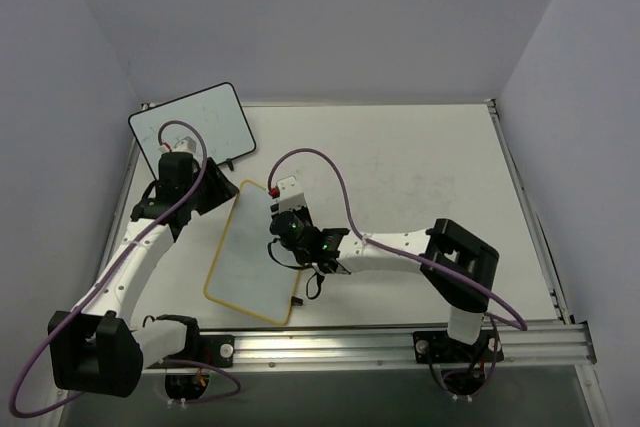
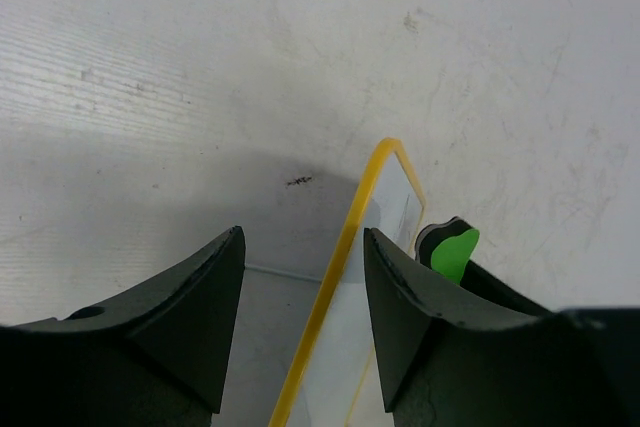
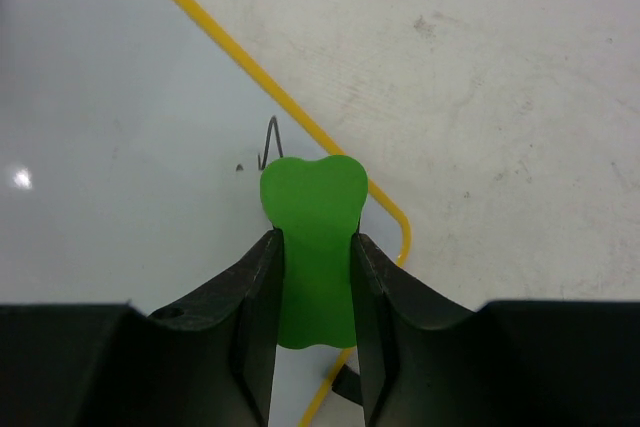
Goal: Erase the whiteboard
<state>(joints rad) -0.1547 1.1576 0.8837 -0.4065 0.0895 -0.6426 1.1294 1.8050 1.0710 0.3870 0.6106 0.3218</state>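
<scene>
While right hand [image 3: 312, 239] clamps green block [image 3: 312, 209], whiteboard [image 3: 120, 127] underneath.

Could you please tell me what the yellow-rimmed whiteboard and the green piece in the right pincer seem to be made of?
Whiteboard: glossy coated panel, given the glint; rim likely yellow plastic. Green piece: matte, probably plastic or rubber, evenly coloured with rounded edges.

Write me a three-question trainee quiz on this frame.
1. True or false: the right gripper is shut on the eraser.
2. What runs between the left gripper's open fingers? A) the whiteboard's rim B) a marker C) a cloth
3. What shows on the whiteboard beside the eraser?
Key: 1 true; 2 A; 3 a small dark mark.
</scene>
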